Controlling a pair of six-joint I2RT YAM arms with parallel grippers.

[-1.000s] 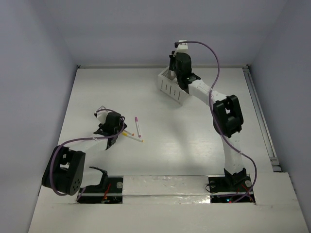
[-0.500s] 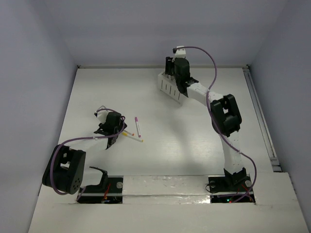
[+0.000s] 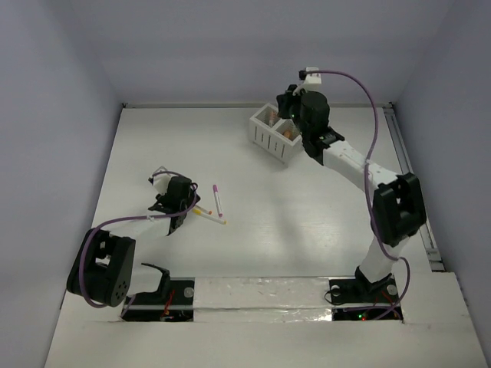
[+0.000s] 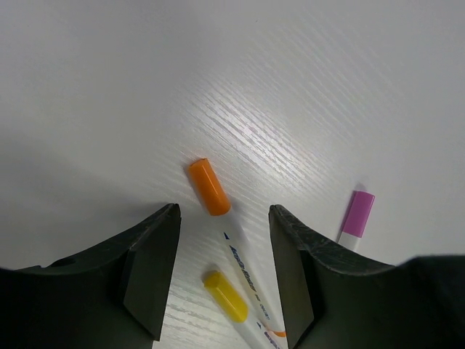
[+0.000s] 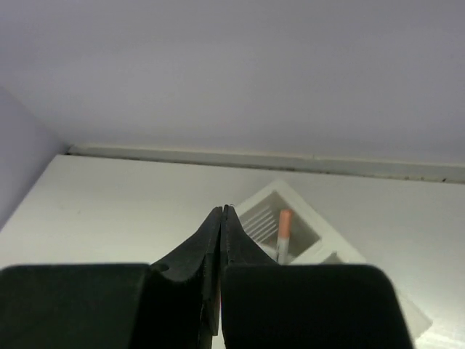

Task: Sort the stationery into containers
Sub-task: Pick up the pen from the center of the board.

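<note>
While the right jaws are hanging shut, the left are gaping empty astride the white pen [image 4: 243, 270] lying lengthwise.

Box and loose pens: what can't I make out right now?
- Box second compartment: right wrist view, blocked by the right arm's shut fingers; top view, contents too small.
- Magenta pen body: left wrist view, behind the left arm's finger.
- Yellow-capped pen lower end: left wrist view, cut by the bottom edge.

Left fingers [image 4: 149, 273] apart, right fingers [image 5: 208, 251] together.
</note>
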